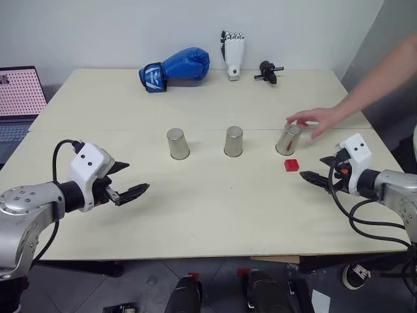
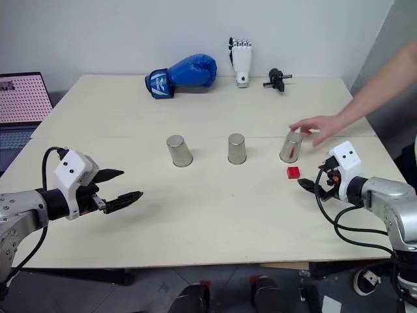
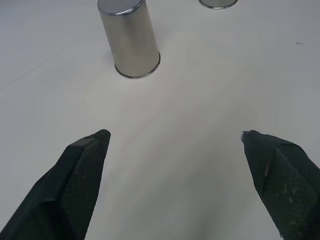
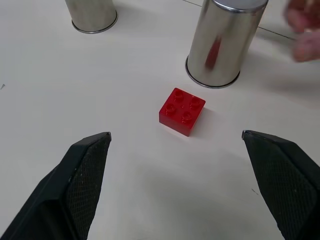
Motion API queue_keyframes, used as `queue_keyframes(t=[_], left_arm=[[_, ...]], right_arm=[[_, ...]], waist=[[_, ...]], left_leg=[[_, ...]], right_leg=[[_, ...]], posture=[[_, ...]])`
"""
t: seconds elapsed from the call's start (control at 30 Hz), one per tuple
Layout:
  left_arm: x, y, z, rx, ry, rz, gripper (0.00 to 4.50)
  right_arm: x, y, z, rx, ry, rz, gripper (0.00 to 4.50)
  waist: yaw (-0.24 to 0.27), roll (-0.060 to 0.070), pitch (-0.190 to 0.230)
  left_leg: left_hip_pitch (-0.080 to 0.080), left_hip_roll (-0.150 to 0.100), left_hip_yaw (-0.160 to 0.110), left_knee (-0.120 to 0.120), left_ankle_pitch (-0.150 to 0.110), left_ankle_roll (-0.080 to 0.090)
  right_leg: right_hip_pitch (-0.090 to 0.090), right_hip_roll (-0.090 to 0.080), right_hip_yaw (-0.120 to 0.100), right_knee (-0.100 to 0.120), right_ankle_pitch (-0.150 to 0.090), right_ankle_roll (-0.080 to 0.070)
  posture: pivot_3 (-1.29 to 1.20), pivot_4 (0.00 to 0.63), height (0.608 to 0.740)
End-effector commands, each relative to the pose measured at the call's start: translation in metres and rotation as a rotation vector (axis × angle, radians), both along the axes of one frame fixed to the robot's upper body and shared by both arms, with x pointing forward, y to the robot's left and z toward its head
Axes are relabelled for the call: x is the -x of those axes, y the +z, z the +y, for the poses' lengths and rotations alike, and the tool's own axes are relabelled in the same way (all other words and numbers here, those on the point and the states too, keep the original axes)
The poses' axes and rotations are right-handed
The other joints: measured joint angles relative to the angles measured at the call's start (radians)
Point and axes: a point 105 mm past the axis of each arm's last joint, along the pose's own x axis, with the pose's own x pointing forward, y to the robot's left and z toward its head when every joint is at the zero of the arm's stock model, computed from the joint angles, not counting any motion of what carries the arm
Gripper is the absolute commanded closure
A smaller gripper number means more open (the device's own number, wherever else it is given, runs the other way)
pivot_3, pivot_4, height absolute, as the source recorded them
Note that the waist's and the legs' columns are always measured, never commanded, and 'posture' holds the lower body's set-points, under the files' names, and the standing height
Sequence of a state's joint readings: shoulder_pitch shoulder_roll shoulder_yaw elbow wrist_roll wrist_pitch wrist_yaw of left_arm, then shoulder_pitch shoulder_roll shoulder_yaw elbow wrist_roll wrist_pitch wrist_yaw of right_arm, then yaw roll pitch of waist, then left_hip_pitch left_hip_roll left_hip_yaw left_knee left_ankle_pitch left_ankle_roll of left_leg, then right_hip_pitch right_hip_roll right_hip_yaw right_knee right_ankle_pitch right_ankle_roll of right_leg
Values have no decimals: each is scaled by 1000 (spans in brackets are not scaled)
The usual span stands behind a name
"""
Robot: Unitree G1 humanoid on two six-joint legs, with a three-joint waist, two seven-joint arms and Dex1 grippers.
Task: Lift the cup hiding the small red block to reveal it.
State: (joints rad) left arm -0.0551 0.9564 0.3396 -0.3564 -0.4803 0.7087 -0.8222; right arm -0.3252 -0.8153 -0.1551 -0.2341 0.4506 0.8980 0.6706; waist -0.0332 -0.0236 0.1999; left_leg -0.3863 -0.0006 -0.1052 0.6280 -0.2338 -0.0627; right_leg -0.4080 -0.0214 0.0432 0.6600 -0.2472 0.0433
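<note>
Three silver metal cups stand upside down in a row across the table: a left cup (image 1: 177, 143), a middle cup (image 1: 234, 141) and a right cup (image 1: 288, 139). A person's hand (image 1: 319, 120) rests its fingers on the right cup. The small red block (image 1: 291, 165) (image 4: 182, 111) lies uncovered on the table just in front of that cup, also seen from the right wrist. My right gripper (image 1: 314, 168) hovers open just right of the block, nothing between its fingers. My left gripper (image 1: 133, 178) hangs open over the near left of the table, pointing toward the left cup (image 3: 130, 37).
A blue boxing glove (image 1: 176, 68), a white robotic hand (image 1: 232, 53) and a small black part (image 1: 268, 72) lie along the far edge. A laptop (image 1: 19, 98) sits off the table's left side. The person's arm (image 1: 384, 75) reaches in from the right.
</note>
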Motion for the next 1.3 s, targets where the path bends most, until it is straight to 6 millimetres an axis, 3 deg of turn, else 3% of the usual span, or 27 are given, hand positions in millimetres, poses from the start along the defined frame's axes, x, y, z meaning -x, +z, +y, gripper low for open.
queue_keyframes(t=[0.03, 1.3], left_arm=[[-2, 12, -1, -26, -16, -51, 0], [0, 16, 5, -57, -13, -72, 0]], right_arm=[[-1, 13, 1, 13, 8, -57, 29], [-10, 14, 7, 19, 48, -67, 29]], waist=[[0, 0, 0], [0, 0, 0]], left_leg=[[0, 0, 0, 0, 0, 0], [0, 0, 0, 0, 0, 0]], right_leg=[[0, 0, 0, 0, 0, 0], [0, 0, 0, 0, 0, 0]], posture=[[0, 150, 740], [0, 150, 740]])
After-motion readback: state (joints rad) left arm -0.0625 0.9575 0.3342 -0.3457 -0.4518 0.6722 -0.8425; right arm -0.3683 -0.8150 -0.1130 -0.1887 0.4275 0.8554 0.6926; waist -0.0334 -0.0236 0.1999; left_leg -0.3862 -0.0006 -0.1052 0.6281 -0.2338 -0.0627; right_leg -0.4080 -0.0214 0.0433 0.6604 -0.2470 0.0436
